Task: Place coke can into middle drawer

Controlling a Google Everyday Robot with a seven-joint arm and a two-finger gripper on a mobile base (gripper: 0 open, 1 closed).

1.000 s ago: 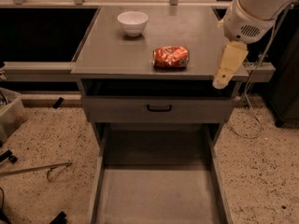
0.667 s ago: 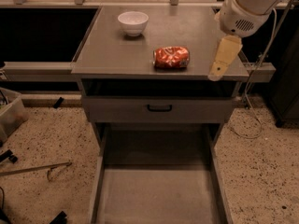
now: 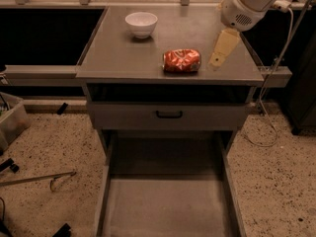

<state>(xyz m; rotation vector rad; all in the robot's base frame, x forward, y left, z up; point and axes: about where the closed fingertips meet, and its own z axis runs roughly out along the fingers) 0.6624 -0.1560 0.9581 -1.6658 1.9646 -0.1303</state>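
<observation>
Coke can (image 3: 182, 60): dented shiny red metal, on its side on matte grey tabletop (image 3: 123, 58); gripper (image 3: 217, 60) just beside it, right; grip indiscernible; middle drawer (image 3: 168, 206) open, floor flat, bare.

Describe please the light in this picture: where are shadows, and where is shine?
Camera view: dim, warm light; small glints on the coke can lying on the cabinet top; soft shadow around the white bowl; the recess under the top is nearly black; the middle drawer is darker toward its back, without glare; the gripper, right of the can, looks pale yellow.
</observation>
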